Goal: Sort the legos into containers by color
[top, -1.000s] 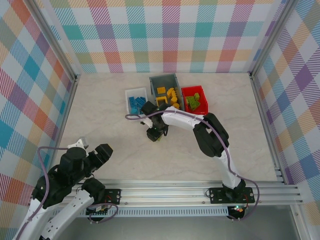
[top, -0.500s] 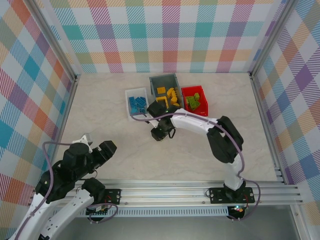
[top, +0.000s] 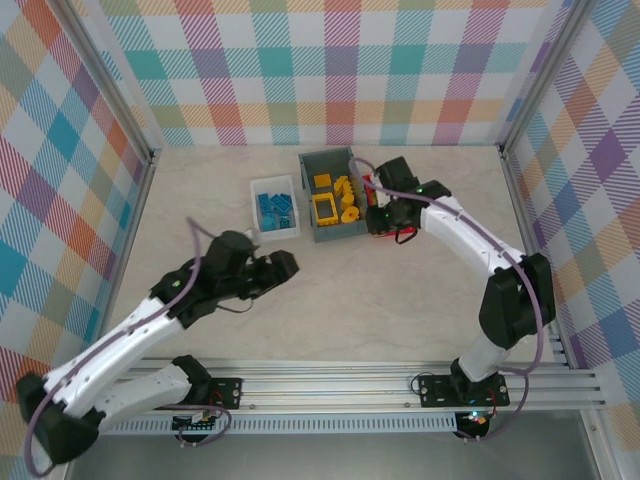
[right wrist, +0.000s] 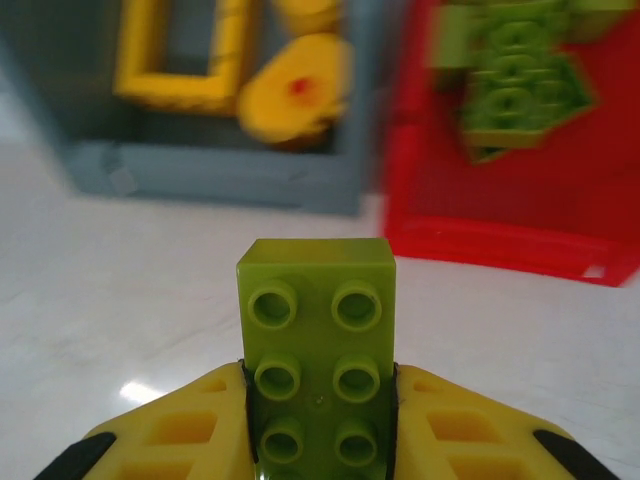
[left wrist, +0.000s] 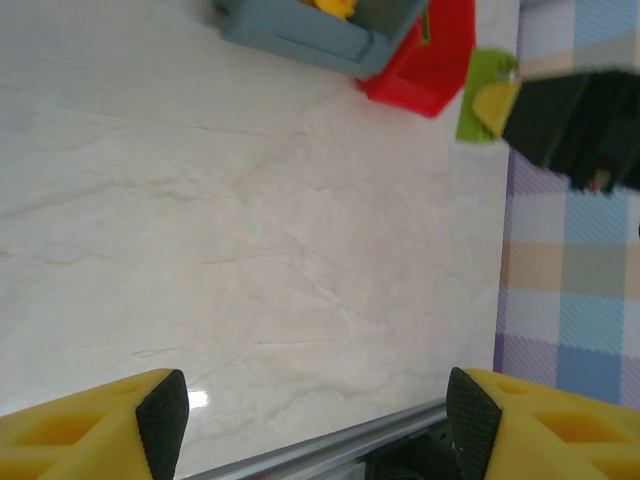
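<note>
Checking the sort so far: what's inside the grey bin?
Only yellow pieces show inside the grey bin: a hollow square frame nearest the front wall and several bricks behind it. Whatever lies beneath them is covered.

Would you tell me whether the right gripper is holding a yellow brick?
No, the right gripper is shut on a green brick, its studs plainly visible.

Left arm [top: 180,290] advanced; green lego [right wrist: 318,330] reached red bin [right wrist: 500,245].
</note>
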Tool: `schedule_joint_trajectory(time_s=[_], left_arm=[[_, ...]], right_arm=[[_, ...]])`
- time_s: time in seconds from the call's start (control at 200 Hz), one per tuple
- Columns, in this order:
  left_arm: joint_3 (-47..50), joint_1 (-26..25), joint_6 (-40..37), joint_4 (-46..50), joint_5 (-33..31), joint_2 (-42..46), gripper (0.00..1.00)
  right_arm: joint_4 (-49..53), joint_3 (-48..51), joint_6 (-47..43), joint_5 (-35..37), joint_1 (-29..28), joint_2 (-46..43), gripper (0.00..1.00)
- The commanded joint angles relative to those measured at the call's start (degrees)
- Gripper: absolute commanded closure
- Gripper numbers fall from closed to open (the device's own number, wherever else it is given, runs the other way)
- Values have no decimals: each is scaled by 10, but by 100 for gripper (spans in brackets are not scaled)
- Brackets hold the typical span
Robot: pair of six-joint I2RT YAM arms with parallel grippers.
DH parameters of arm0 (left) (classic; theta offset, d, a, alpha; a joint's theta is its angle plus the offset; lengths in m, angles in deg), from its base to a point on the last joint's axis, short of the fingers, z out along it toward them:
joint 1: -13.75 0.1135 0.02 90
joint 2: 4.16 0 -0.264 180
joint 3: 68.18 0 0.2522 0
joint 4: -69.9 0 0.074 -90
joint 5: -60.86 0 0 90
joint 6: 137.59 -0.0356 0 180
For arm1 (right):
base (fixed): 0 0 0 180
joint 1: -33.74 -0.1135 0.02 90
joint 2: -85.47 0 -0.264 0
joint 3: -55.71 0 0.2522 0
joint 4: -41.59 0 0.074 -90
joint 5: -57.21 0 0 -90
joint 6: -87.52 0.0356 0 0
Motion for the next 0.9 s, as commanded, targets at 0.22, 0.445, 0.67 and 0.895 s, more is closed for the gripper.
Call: schedule_joint_trajectory(time_s=[0.22,0.445,0.67,0.895], left_arm=[[-92,-68,-43,-108,-50,-127,30],[-97,-70,-49,-108,-48,-133,30],[-113,-73,-61,-130,-40,-136,29],[-142,-77,-68,-122,-41,-138,29]], right_arm=[[101,-210,55,115,52,194,70],[142,-322,40,141,70,282,67],[131,-338,28,128,68,275,43],[107,-301,41,100,56,173,41]])
